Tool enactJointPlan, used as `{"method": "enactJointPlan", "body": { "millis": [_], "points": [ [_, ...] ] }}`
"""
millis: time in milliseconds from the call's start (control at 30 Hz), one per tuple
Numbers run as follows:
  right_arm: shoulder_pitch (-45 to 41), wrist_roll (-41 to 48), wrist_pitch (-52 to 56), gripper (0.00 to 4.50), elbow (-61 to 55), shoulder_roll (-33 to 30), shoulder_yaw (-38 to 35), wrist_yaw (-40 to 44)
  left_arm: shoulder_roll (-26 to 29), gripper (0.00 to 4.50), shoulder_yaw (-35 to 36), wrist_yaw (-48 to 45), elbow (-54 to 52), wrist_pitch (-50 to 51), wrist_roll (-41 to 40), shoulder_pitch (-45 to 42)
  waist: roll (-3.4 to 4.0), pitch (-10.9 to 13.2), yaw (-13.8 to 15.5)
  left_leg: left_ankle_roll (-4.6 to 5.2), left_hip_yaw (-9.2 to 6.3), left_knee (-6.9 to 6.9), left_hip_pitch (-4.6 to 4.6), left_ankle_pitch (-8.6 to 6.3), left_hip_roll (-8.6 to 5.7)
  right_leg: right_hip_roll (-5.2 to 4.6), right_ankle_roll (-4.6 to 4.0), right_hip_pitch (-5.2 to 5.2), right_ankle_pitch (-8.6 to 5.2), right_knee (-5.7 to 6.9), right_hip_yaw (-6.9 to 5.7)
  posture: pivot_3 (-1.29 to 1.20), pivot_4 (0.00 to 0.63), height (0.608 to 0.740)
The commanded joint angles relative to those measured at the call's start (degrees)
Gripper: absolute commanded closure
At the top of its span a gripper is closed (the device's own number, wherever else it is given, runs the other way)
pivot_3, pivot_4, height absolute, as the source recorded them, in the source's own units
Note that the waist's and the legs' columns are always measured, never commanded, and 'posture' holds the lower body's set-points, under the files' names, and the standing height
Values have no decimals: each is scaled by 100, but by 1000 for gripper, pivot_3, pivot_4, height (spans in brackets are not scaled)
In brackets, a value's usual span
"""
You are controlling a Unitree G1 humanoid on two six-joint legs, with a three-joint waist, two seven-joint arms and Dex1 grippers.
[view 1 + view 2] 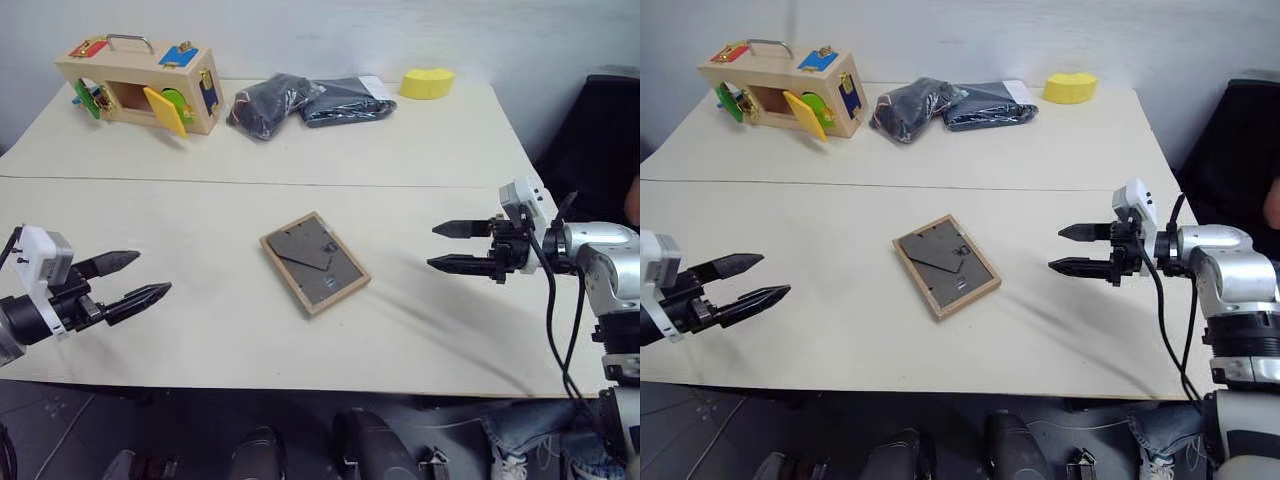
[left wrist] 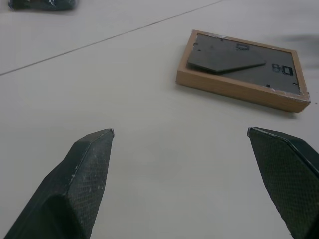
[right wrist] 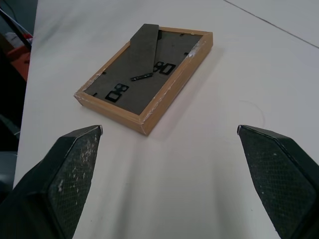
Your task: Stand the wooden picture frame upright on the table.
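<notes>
The wooden picture frame (image 1: 314, 262) lies flat and face down in the middle of the cream table (image 1: 420, 150), its dark grey backing and folded prop facing up. It also shows as the frame (image 2: 240, 69) in the left wrist view and the frame (image 3: 147, 77) in the right wrist view. My left gripper (image 1: 133, 279) hovers open over the table's near left part, well to the left of the frame. To the frame's right, my right gripper (image 1: 446, 246) is open and points left at it. Neither touches the frame.
A wooden latch box (image 1: 140, 85) with a metal handle stands at the far left. Dark folded cloth items (image 1: 300, 100) lie at the far middle and a yellow block (image 1: 427, 82) at the far right. A seam line (image 1: 200, 181) crosses the tabletop behind the frame.
</notes>
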Motion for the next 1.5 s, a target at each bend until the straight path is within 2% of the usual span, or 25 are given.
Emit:
{"method": "enactJointPlan", "body": {
  "millis": [33,300,367,400,500,767,867,1067,1267,1333,1400,1500],
  "points": [
    [-172,4,-35,21,-9,86,-54,12,47,0,135,-56,-206,-179,71,123,0,0,0,0,0,-2,0,0,0,0,0,-1,0,-3,0,0,150,740],
    [-203,-178,-201,21,-25,407,-115,-446,103,0,-231,61,-364,-298,436,286,0,0,-2,0,1,-15,-1,0,0,-1,0,-1,0,-12,-1,0,150,740],
    [-239,-411,-607,21,44,580,-4,-631,170,0,-656,-96,-234,-569,673,108,0,0,-11,-2,1,-16,-1,1,0,0,0,-1,0,-13,0,0,150,740],
    [-286,-596,-762,6,137,669,111,-749,181,178,-941,-133,-118,-791,880,-43,0,0,-10,-3,1,-15,-1,2,0,0,0,-1,0,-11,0,0,150,740],
    [-453,-1173,-1363,613,548,967,460,-1072,258,906,-1878,-340,293,-1382,1528,-523,0,0,-21,-6,6,-13,1,5,-4,1,0,-3,0,-4,2,0,150,740],
    [-953,-2263,-2752,3409,1703,1602,1143,-1527,-171,3573,-3686,-605,1737,-2215,2703,-2569,0,0,-113,-5,13,-3,-25,7,-4,2,1,-25,1,-3,3,0,150,740],
    [-968,-2366,-2882,4408,1735,1791,1243,-1526,-359,4467,-3974,-680,2158,-2432,2909,-3043,0,0,-155,-1,13,25,-43,5,-2,2,4,-36,2,13,2,0,150,740],
    [-464,-2341,-2416,4464,622,1924,1537,-1242,-1122,4489,-4312,-503,3185,-2762,3204,-3809,1,-1,-134,-2,16,48,-42,5,4,2,4,-46,2,42,4,0,150,740],
    [75,-2111,-1739,4464,-688,1808,1569,-1076,-1775,4489,-4192,-286,3897,-2560,3125,-4464,3,-2,-41,-1,11,58,-46,5,2,-4,5,-40,3,43,-4,0,150,740],
    [157,-2100,-1616,4464,-881,1777,1555,-1088,-1774,4489,-4101,-381,3905,-2327,3016,-4530,3,-2,-27,-1,11,58,-47,4,2,-4,5,-43,3,44,-4,0,150,740],
    [199,-2132,-1580,4500,-963,1743,1532,-1150,-1605,4108,-3929,-530,3960,-1802,2834,-4590,3,-2,-62,-1,12,58,-46,5,2,-3,5,-45,3,46,-3,0,150,740],
    [116,-2265,-1758,4500,-774,1647,1490,-1252,-735,3295,-3958,-1735,3559,380,2109,-4393,0,-2,-174,-5,12,57,-47,7,4,2,4,-51,2,55,-3,0,150,740]
  ]
}}
